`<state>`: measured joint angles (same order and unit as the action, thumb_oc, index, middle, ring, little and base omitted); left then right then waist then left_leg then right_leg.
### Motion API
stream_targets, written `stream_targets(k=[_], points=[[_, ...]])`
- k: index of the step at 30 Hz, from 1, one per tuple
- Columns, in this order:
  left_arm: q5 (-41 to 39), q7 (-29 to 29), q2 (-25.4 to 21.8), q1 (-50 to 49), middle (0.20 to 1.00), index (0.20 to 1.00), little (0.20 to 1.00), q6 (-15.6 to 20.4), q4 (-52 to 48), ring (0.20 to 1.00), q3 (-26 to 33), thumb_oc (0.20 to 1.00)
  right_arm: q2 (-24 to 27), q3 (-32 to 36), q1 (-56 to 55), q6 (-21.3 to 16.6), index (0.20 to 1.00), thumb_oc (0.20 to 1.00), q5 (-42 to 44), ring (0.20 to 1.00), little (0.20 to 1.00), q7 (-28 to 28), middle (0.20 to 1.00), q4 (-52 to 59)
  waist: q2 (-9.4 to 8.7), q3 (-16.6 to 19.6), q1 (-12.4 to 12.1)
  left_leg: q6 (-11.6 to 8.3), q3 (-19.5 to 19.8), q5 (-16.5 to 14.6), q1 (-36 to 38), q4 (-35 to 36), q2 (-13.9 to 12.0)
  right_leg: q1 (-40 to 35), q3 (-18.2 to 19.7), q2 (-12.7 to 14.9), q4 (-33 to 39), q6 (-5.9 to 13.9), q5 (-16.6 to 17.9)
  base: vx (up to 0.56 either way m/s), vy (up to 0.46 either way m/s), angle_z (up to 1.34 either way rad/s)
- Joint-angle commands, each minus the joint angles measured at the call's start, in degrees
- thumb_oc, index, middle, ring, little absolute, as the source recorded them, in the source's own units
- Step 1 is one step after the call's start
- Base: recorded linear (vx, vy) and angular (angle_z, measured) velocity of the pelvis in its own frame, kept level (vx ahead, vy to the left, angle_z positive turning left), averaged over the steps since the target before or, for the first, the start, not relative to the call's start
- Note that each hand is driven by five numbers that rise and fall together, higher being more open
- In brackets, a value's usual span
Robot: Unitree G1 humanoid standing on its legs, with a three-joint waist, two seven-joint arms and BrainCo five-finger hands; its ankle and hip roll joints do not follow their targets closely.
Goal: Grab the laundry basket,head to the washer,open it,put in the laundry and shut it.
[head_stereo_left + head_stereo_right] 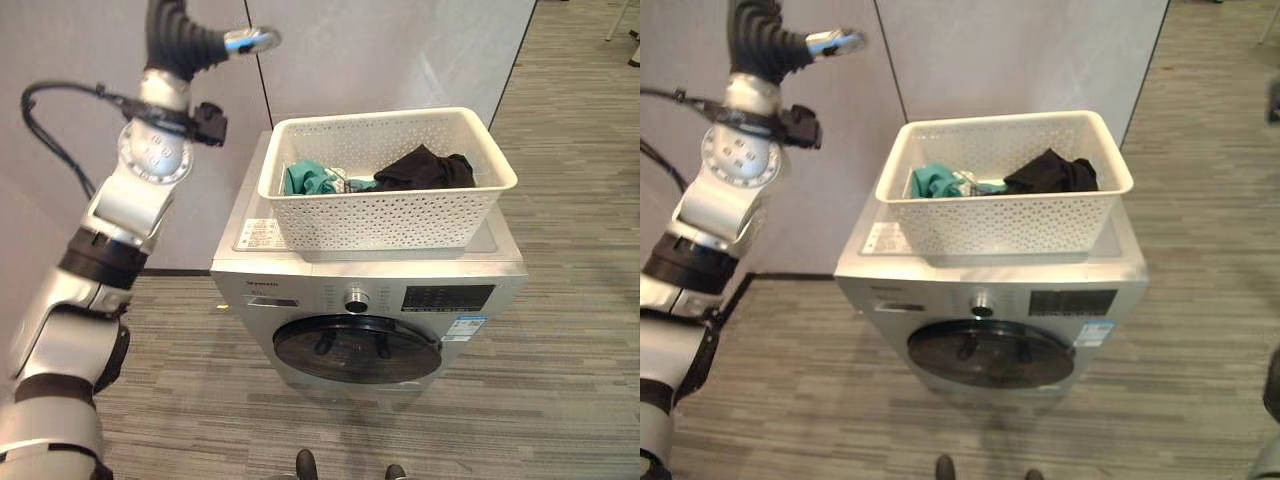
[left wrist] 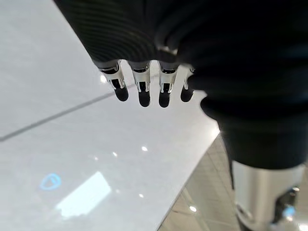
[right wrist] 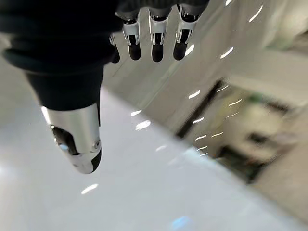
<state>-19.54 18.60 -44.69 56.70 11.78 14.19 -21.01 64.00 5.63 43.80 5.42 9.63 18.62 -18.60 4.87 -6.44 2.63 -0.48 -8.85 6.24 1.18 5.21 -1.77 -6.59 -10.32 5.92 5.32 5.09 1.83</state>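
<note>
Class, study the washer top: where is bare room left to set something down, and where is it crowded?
The laundry basket covers most of the washer top. Bare strips remain left of the basket, around the label, and narrowly along the front edge above the control panel. Inside the basket, clothes crowd the floor.

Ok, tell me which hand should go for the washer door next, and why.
Probably the left. The left hand is raised high by the wall, open and holding nothing, to the left of the white basket on top of the washer. The right hand is open too, but its position can't be judged.
</note>
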Motion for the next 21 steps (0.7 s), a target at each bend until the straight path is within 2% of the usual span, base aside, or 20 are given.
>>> stream_targets(k=[1, 2, 5, 7, 8, 9, 10, 11, 12, 13, 15, 16, 18, 21], points=[[2.8, -2.8, -1.8, 0.3, 1.0, 1.0, 1.0, 1.0, -3.3, 1.0, 4.6, 1.0, 3.2, 9.2, -10.0, -2.1, 1.0, 1.0, -3.1, 1.0, 1.0, -0.9, 1.0, 5.9, -1.3, 1.5, -1.5, -1.76, 2.7, -6.0, -0.8, -4.4, -2.5, -3.5, -3.0, 2.5, -4.0, 2.32, -7.5, -0.07, -0.106, 0.03], [3.7, -4.5, -4.6, -7.2, 1.0, 1.0, 1.0, 1.6, -9.2, 1.0, 9.3, 1.0, 1.5, 18.0, -20.9, -2.5, 1.0, 1.0, -3.8, 1.0, 1.0, -1.3, 1.0, 8.4, -1.7, 1.5, -1.7, -1.63, 2.8, -5.4, -0.9, -4.4, -2.6, -3.4, -3.3, 2.2, -3.7, 2.08, -7.1, -0.05, -0.086, 0.08], [2.6, -8.1, -6.7, -22.9, 1.0, 1.0, 1.0, 2.0, -18.1, 1.0, 17.9, 1.0, -4.0, 31.1, -38.1, -3.0, 1.0, 1.0, -5.1, 1.0, 1.0, -1.8, 1.0, 12.9, -2.36, 1.9, -2.5, -1.68, 3.2, -5.0, -0.9, -4.0, -2.8, -3.6, -3.7, 2.0, -3.3, 1.82, -6.9, -0.03, -0.065, 0.05], [2.3, -8.9, -6.6, -27.4, 1.0, 1.0, 1.0, 2.0, -19.7, 1.0, 20.5, 1.0, -6.3, 33.8, -42.4, -3.1, 1.0, 1.0, -5.2, 1.0, 1.0, -2.4, 1.0, 14.2, -2.4, 2.4, -2.6, -1.9, 3.5, -5.7, -0.5, -3.6, -2.9, -4.0, -3.5, 1.9, -3.1, 1.87, -7.4, 0.01, -0.019, 0.01], [2.1, -10.3, -6.5, -32.4, 1.0, 1.0, 1.0, 2.2, -21.6, 1.0, 22.9, 1.0, -8.6, 36.5, -46.5, -3.5, 1.0, 1.0, -6.1, 1.0, 1.0, -2.1, 1.0, 15.0, -2.54, 2.2, -2.8, -1.82, 3.3, -5.0, -0.8, -3.6, -3.0, -3.8, -3.9, 1.8, -3.1, 1.76, -6.9, 0.04, -0.036, 0.01], [1.8, -11.0, -5.9, -37.6, 1.0, 1.0, 1.0, 1.7, -22.9, 1.0, 25.6, 1.0, -10.8, 38.7, -50.3, -3.5, 1.0, 1.0, -6.7, 1.0, 1.0, -2.6, 1.0, 16.1, -2.57, 2.8, -2.9, -2.02, 3.6, -5.6, -0.3, -3.2, -3.0, -4.1, -3.8, 1.7, -2.8, 1.81, -7.4, -0.02, -0.05, 0.02], [1.8, -11.7, -3.8, -44.3, 1.0, 1.0, 1.0, 1.9, -23.0, 1.0, 29.1, 1.0, -15.4, 40.9, -55.0, -3.6, 1.0, 1.0, -8.2, 1.0, 1.0, -2.8, 1.0, 16.5, -2.75, 2.4, -3.0, -1.86, 3.5, -5.2, -0.5, -3.2, -3.1, -4.0, -4.0, 1.6, -2.8, 1.63, -7.0, 0.05, -0.038, 0.03], [1.7, -11.9, -3.7, -45.0, 1.0, 1.0, 1.0, 1.8, -23.5, 1.0, 29.5, 1.0, -15.6, 40.9, -55.5, -3.6, 1.0, 1.0, -8.2, 1.0, 1.0, -2.9, 1.0, 16.9, -2.73, 2.8, -2.9, -1.96, 3.6, -5.5, -0.3, -3.0, -3.1, -4.1, -3.9, 1.5, -2.7, 1.67, -7.3, 0.0, -0.034, 0.02], [1.2, -12.1, -1.8, -48.1, 1.0, 1.0, 1.0, 1.6, -23.1, 1.0, 30.4, 1.0, -18.5, 41.2, -57.0, -3.8, 1.0, 1.0, -7.9, 1.0, 1.0, -3.0, 1.0, 17.0, -2.79, 2.5, -2.9, -1.98, 3.6, -5.6, -0.2, -2.9, -3.2, -4.1, -4.0, 1.5, -2.6, 1.62, -7.3, 0.04, -0.036, 0.0], [1.6, -12.7, 1.4, -54.4, 1.0, 1.0, 1.0, 1.2, -22.3, 1.0, 32.2, 1.0, -24.1, 40.5, -60.1, -4.4, 1.0, 1.0, -7.5, 1.0, 1.0, -3.8, 1.0, 17.8, -2.97, 2.5, -3.1, -1.97, 3.7, -5.6, -0.1, -2.7, -3.3, -4.3, -4.1, 1.3, -2.6, 1.44, -7.4, 0.01, -0.042, 0.07], [3.4, -13.4, 5.8, -65.6, 1.0, 1.0, 1.0, 1.0, -21.6, 1.0, 35.5, 1.0, -31.7, 39.4, -64.9, -5.7, 1.0, 1.0, -6.2, 1.0, 1.0, -5.2, 1.0, 19.1, -3.43, 2.3, -3.0, -1.98, 3.9, -5.9, 0.1, -2.4, -3.3, -4.3, -4.3, 1.1, -2.6, 1.29, -7.7, 0.0, -0.039, 0.08], [3.4, -13.5, 5.8, -66.1, 1.0, 1.0, 1.0, 1.1, -21.8, 1.0, 35.7, 1.0, -31.7, 39.2, -65.0, -5.8, 1.0, 1.0, -6.1, 1.0, 1.0, -5.3, 1.0, 19.2, -3.5, 2.4, -2.9, -1.92, 3.9, -5.5, 0.0, -2.4, -3.3, -4.2, -4.3, 1.1, -2.5, 1.25, -7.5, 0.0, -0.031, 0.04], [0.6, -14.7, 11.7, -74.5, 1.0, 1.0, 1.0, 1.0, -18.7, 1.0, 36.9, 1.0, -37.1, 35.4, -67.4, -7.3, 1.0, 1.0, -1.8, 1.0, 1.0, -8.0, 1.0, 17.1, -3.95, 1.9, -3.4, -1.91, 4.1, -5.5, -0.1, -2.1, -3.3, -4.1, -4.4, 1.0, -2.4, 1.03, -7.6, -0.03, -0.032, 0.04], [-1.1, -15.5, 13.5, -77.3, 1.0, 1.0, 1.0, 2.6, -16.1, 1.0, 36.3, 1.0, -39.9, 32.6, -68.7, -9.1, 1.0, 1.0, 1.3, 1.0, 1.0, -10.0, 1.0, 14.3, -4.33, 1.6, -3.7, -1.91, 4.2, -5.1, -0.3, -2.1, -3.4, -3.9, -4.6, 1.0, -2.3, 0.97, -7.2, -0.03, -0.025, 0.07]])
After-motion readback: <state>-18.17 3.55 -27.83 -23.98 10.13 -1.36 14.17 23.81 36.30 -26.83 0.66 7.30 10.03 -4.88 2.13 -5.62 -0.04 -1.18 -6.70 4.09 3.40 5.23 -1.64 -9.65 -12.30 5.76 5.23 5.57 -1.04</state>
